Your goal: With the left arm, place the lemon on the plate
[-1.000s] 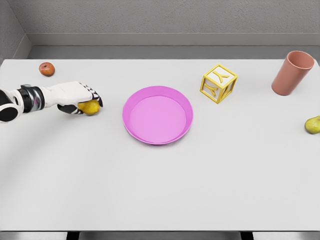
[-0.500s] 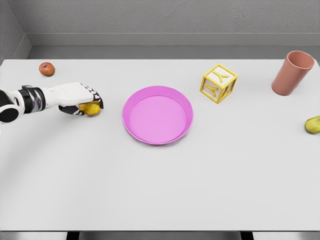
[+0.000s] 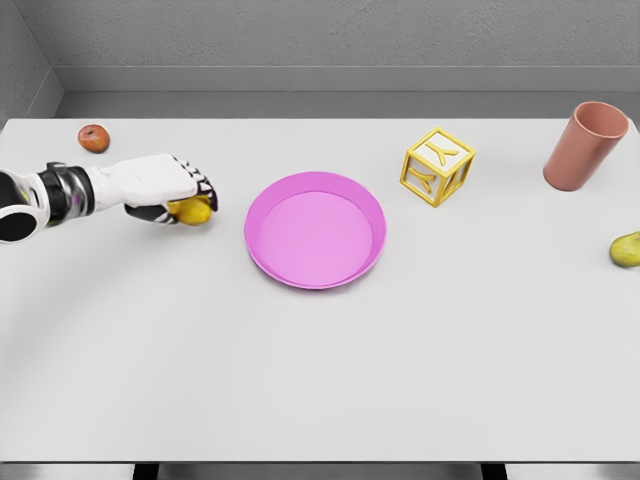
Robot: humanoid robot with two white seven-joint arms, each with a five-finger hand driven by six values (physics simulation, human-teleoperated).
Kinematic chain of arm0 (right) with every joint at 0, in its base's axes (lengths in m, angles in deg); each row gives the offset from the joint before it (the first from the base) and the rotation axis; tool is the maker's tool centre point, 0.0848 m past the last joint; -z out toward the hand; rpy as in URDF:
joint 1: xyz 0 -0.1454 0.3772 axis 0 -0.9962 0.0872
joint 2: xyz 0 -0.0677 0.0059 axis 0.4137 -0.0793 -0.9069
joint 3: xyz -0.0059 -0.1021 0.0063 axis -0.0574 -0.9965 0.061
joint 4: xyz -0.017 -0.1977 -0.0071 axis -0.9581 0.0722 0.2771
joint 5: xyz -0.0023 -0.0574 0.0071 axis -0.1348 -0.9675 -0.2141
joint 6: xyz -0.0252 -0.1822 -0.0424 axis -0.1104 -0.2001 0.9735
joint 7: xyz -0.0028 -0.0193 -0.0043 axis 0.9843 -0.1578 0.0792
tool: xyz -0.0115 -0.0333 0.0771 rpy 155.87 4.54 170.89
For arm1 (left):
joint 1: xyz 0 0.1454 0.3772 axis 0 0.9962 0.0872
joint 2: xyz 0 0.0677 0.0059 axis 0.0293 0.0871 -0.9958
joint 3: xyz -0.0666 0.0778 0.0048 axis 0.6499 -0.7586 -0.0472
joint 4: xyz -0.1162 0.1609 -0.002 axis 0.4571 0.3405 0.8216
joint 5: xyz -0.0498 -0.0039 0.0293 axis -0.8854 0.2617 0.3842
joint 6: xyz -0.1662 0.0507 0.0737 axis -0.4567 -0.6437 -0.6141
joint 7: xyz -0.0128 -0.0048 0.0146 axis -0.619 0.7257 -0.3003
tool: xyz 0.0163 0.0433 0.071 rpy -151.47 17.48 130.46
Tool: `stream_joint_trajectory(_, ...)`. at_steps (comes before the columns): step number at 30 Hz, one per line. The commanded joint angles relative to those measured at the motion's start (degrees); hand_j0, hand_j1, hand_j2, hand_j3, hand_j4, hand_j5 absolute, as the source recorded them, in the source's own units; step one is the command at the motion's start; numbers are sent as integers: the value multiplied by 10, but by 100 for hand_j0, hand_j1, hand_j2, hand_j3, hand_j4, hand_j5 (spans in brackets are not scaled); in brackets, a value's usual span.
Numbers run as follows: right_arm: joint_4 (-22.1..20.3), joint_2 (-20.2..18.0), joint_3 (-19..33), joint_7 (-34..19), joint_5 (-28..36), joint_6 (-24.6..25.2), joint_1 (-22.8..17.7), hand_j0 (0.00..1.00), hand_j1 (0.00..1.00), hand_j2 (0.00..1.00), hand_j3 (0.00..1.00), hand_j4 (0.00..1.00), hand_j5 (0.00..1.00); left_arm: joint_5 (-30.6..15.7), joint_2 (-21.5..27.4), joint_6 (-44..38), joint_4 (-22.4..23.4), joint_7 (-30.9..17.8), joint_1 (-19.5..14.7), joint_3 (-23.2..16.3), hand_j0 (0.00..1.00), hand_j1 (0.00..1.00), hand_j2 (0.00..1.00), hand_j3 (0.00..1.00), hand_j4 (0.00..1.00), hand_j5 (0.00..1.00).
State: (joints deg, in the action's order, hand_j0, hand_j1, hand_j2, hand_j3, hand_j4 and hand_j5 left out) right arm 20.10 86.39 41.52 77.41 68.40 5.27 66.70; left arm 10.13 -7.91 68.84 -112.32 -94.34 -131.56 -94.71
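Note:
My left hand [image 3: 180, 196] reaches in from the left edge and is shut on the yellow lemon [image 3: 193, 211], which peeks out under the curled fingers. Hand and lemon are just left of the pink plate [image 3: 315, 229], a short gap from its rim, and appear lifted slightly off the table. The plate sits in the middle of the white table and holds nothing. The right arm is out of view.
A small red-brown fruit [image 3: 93, 138] lies at the back left. A yellow letter block [image 3: 437, 166] stands right of the plate, a terracotta cup [image 3: 585, 145] at the back right, and a yellow-green pear [image 3: 626, 249] at the right edge.
The left hand, holding the lemon, has moved a little to the right and up, closer to the plate. Nothing else has moved.

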Motion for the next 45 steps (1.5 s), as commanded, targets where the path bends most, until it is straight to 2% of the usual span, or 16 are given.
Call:
stream_joint_trajectory(1, 0, 0, 0, 0, 0, 0, 0, 100, 100, 100, 100, 100, 100, -5, 1, -2, -14, 1, 0, 1, 64, 64, 64, 64, 64, 64)
stream_joint_trajectory(18, 0, 0, 0, 0, 0, 0, 0, 100, 100, 100, 100, 100, 100, -10, -1, -2, -62, -1, -2, 4, 64, 64, 64, 64, 64, 64)
stream_joint_trajectory(26, 0, 0, 0, 0, 0, 0, -1, 100, 100, 100, 100, 100, 100, -18, -3, -21, -113, -1, -3, 4, 64, 64, 64, 64, 64, 64)
stream_joint_trajectory(38, 0, 0, 0, -1, 0, 0, 0, 100, 100, 100, 100, 100, 100, -17, -12, -26, -145, -3, -8, 8, 64, 64, 64, 64, 64, 64)
stream_joint_trajectory(45, 0, 0, 0, -1, 0, 0, 0, 100, 100, 100, 100, 100, 100, -11, -51, -26, -149, -3, -9, 7, 64, 64, 64, 64, 64, 64)
